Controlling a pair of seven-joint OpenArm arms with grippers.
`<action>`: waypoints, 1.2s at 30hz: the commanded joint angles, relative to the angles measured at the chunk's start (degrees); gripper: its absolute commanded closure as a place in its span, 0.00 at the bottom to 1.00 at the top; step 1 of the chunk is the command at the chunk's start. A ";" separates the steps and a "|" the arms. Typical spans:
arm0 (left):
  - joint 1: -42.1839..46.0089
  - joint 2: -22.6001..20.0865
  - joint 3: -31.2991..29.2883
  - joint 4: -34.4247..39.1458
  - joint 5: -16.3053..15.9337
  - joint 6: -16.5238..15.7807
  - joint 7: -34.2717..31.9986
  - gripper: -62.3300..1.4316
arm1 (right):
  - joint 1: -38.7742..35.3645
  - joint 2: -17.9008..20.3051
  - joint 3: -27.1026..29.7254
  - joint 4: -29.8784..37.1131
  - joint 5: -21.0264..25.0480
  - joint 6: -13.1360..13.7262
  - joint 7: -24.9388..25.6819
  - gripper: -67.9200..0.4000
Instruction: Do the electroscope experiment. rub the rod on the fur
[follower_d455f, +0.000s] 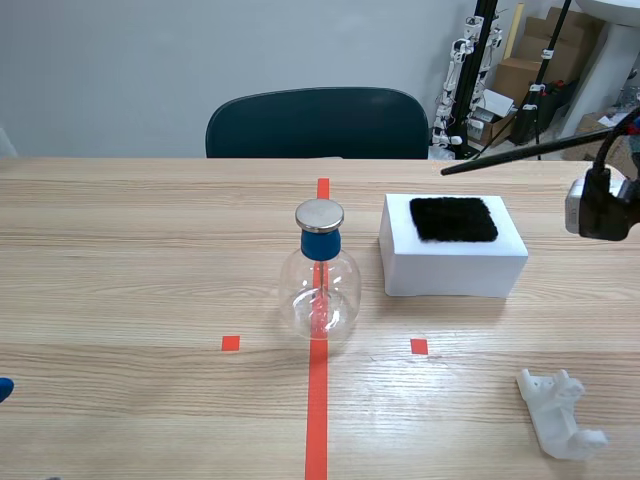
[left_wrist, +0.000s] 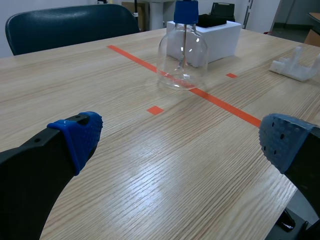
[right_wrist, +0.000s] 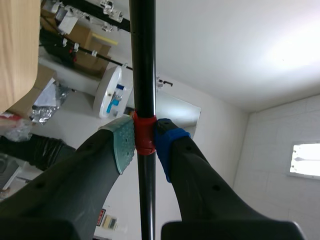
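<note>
A black rod (follower_d455f: 530, 150) hangs in the air at the right, above and behind the fur. My right gripper (right_wrist: 145, 142) is shut on the rod (right_wrist: 142, 60) at a red band, and its arm (follower_d455f: 605, 205) enters from the right edge. The black fur (follower_d455f: 453, 218) lies on top of a white block (follower_d455f: 452, 262). The electroscope (follower_d455f: 319, 285), a clear flask with a blue neck and metal cap, stands on the centre tape line. In the left wrist view the electroscope (left_wrist: 182, 52) is well ahead of my open left gripper (left_wrist: 180, 137), low near the table.
A white plastic stand (follower_d455f: 560, 415) lies at the front right. A dark chair (follower_d455f: 318, 123) stands behind the table's far edge. Boxes and tripods fill the back right corner.
</note>
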 joint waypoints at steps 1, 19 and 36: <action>0.31 -0.17 -0.07 0.66 -0.72 -0.04 -2.86 0.00 | 1.68 0.28 -0.22 0.66 -0.70 -1.03 -0.81 0.99; 0.31 -0.15 -0.07 0.66 -0.72 -0.04 -2.86 0.00 | 5.97 0.52 -6.25 -3.26 -9.81 1.99 -6.91 0.99; 0.31 -0.17 -0.07 0.66 -0.72 -0.04 -2.86 0.00 | 10.67 4.24 -17.99 -4.11 -5.70 4.48 -13.62 0.99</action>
